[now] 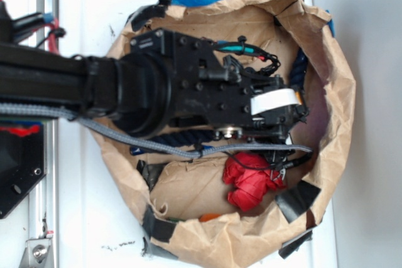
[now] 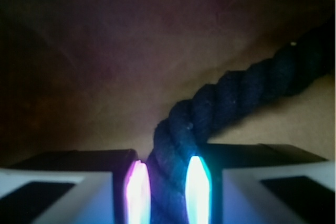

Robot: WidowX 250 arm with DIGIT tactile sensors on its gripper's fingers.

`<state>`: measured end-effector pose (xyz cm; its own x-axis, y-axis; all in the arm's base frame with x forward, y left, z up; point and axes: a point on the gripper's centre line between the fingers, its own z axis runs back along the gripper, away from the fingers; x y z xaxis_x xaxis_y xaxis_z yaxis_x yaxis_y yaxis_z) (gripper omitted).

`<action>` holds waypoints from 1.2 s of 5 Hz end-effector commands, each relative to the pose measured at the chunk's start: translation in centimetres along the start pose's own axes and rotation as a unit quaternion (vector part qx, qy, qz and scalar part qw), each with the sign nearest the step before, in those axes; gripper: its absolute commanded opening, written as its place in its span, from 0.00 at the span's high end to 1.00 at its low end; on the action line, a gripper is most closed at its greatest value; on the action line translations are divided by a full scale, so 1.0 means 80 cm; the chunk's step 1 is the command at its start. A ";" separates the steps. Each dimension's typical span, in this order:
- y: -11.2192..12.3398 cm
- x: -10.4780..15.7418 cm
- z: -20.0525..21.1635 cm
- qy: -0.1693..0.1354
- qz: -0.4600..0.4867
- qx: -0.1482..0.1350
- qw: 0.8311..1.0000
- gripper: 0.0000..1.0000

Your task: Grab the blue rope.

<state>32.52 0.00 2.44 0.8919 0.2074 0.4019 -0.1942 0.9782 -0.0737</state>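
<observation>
The pincer (image 2: 167, 192) is clenched on the blue rope (image 2: 236, 93), whose twisted strand sits pinched between the two fingers (image 2: 137, 192) and runs up to the right across the brown paper. From the exterior view, the arm reaches into a crumpled paper bag (image 1: 333, 92) on the white surface (image 1: 88, 218), with a red crumpled object (image 1: 251, 180) lying beside the pincer.

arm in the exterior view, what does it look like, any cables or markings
The arm is matte black, blocky, studded with screws. A grey braided cable runs alongside it, with thin red and green wires near the wrist and a white label band. In the wrist view the hand has pale fingers.
</observation>
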 end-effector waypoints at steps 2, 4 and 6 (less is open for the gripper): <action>0.010 0.018 0.108 -0.007 0.007 -0.024 1.000 1.00; 0.018 0.013 0.166 -0.029 -0.005 -0.058 0.998 1.00; 0.023 0.013 0.188 0.028 -0.038 -0.073 0.996 1.00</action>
<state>26.23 0.51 14.69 0.9443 0.1106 0.3101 -0.0552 0.9817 -0.1821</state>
